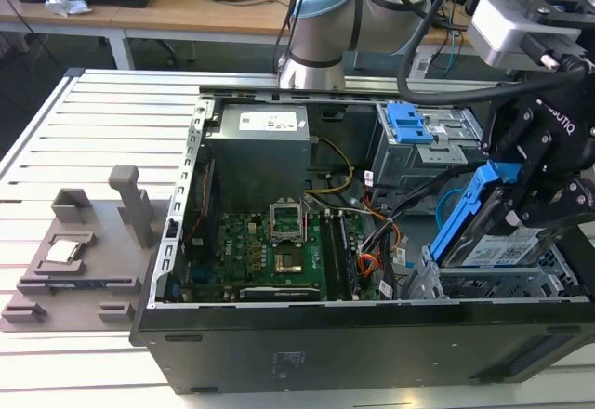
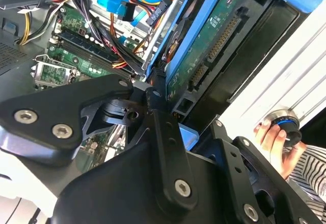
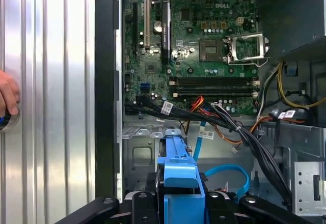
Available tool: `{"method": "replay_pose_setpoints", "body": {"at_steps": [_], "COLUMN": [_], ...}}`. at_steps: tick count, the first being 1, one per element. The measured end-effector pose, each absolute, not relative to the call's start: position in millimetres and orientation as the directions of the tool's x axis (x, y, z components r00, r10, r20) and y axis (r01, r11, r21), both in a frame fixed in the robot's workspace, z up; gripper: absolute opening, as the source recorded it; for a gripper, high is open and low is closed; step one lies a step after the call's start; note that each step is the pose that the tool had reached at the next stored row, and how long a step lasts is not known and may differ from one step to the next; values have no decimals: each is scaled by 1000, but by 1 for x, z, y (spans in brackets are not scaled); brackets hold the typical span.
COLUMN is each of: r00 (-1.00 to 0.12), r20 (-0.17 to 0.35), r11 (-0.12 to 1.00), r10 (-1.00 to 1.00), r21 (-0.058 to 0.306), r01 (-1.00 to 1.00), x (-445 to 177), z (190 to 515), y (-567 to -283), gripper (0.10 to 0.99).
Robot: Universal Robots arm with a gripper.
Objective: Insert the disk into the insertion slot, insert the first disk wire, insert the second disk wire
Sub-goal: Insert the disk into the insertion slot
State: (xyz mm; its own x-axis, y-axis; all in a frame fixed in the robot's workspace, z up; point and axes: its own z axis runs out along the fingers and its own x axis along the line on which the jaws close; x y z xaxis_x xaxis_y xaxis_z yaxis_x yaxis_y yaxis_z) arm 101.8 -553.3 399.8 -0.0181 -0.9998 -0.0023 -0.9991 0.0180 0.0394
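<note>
The gripper (image 1: 514,203), fingers (image 2: 162,127) clamped on the disk (image 1: 490,253), held it tilted above the slot (image 1: 423,283), first step seemingly unfinished.

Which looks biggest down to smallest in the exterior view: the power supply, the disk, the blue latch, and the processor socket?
1. power supply
2. disk, nearer the camera and partly hidden, so less sure
3. blue latch and processor socket, about alike, not ranked

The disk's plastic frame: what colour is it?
The frame of the disk is bright blue, clearest in the exterior view.
</note>
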Motion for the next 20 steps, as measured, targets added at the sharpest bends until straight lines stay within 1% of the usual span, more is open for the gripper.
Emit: {"method": "replay_pose_setpoints", "body": {"at_steps": [8, 9, 10, 16, 17, 20], "r00": [-18, -18, -18, -18, -18, -18], "r20": [-1, -2, -2, -2, -2, -2], "r11": [18, 18, 18, 18, 18, 18], "r10": [-1000, -1000, -1000, -1000, -1000, -1000], "r21": [39, 39, 39, 39, 39, 39], "r01": [-999, -999, -999, -999, -999, -999], "x": [102, 102, 102, 102, 102, 102], "z": [398, 398, 398, 398, 398, 398], "y": [-553, -553, -553, -553, -553, -553], "gripper": [365, 376, 439, 439, 361, 176]}}
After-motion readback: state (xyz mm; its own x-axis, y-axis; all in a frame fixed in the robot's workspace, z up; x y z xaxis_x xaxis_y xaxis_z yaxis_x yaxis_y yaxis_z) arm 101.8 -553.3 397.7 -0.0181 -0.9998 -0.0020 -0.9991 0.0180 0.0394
